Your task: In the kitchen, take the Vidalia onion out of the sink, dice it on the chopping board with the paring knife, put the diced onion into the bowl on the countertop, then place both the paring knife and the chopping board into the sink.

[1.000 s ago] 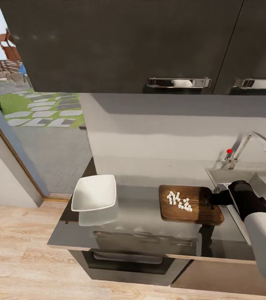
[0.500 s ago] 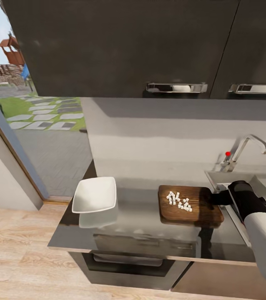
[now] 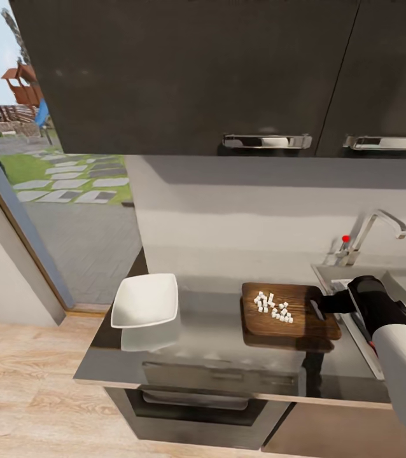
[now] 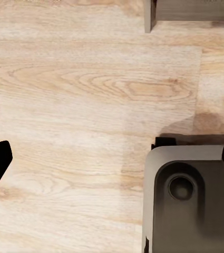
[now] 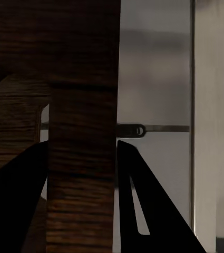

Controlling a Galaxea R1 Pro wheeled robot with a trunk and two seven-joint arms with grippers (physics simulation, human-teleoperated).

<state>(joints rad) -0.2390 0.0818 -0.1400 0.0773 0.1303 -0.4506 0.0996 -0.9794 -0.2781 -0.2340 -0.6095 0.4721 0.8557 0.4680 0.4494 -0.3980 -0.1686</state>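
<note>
The dark brown chopping board point(image 3: 290, 318) is held just above the grey countertop point(image 3: 216, 346), just left of the sink point(image 3: 328, 273). A dark shadow shows under its near edge. Several small white pieces of diced Vidalia onion point(image 3: 273, 307) lie on it. My right gripper point(image 3: 321, 308) is shut on the board's right edge. In the right wrist view the board point(image 5: 80, 79) sits between its two dark fingers point(image 5: 143, 205). The white squarish bowl point(image 3: 146, 300) stands empty at the counter's left end. My left gripper point(image 4: 114, 153) is open over wooden floor. The paring knife is out of view.
The chrome tap point(image 3: 371, 229) with a red dot rises behind the sink. Dark wall cabinets point(image 3: 196, 70) hang over the counter, and an oven front point(image 3: 196, 397) is below it. A glass door point(image 3: 44, 210) to the garden is at the left. A grey rounded part point(image 4: 188, 200) lies beneath the left gripper.
The whole view has shifted slightly, so the camera moved. The board's near edge looks a little higher, with a wider shadow under it. The right gripper keeps its hold.
</note>
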